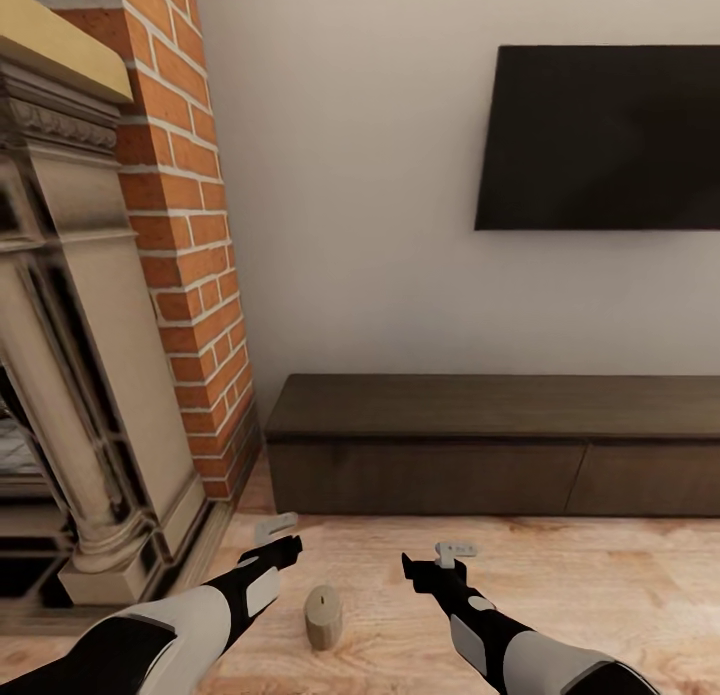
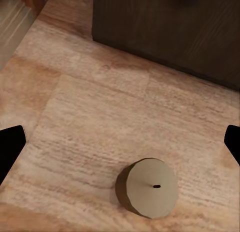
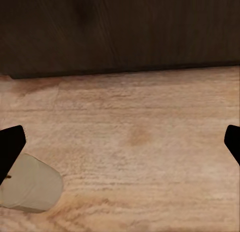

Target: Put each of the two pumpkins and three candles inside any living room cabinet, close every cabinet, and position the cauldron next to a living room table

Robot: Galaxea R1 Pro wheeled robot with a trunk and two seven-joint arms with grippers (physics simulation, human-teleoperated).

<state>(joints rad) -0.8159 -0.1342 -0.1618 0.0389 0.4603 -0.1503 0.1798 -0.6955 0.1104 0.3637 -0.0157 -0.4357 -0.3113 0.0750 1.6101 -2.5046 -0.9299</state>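
Long low dark brown wooden cabinet point(image 1: 500, 445) cut off at right edge. Black wall-mounted screen point(image 1: 600, 135) likewise. Pale stubby candle point(image 3: 27, 184) partly behind black fingertip point(image 3: 10, 147).

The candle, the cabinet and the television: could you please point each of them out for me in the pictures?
candle point(image 1: 323, 616): head view, on its tan side wall, standing on the floor.
cabinet point(image 1: 430, 478): head view, on its left drawer front.
television point(image 1: 598, 137): head view, on the middle of the dark screen.
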